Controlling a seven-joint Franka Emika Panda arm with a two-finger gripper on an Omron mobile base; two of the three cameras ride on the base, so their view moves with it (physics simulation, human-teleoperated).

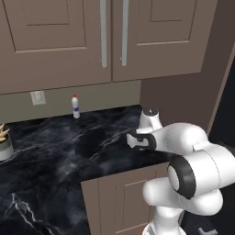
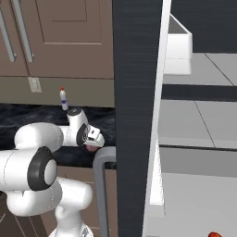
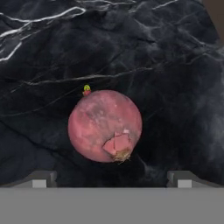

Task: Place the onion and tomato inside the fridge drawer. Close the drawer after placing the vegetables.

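The onion [image 3: 105, 126], a pinkish-purple bulb with a cut stem end, lies on the black marble counter [image 3: 175, 65]. My gripper [image 3: 112, 180] hangs just above it, open, with one fingertip [image 3: 40, 179] on either side and nothing held. In the right base view the gripper [image 2: 95, 140] points down at the counter's right end, and a bit of the onion [image 2: 91, 148] shows under it. The tomato [image 2: 214, 234] peeks in red at the bottom edge, inside the open fridge. A light grey box, apparently the fridge drawer [image 2: 178, 48], juts out higher up in the fridge.
The open dark fridge door [image 2: 134, 115] stands edge-on right beside the hand, with its grey bar handle [image 2: 99, 185] below. A small white bottle [image 1: 75, 106] stands by the back wall, and a potted plant [image 1: 4, 142] sits at the counter's left. Wall cabinets [image 1: 69, 36] hang above.
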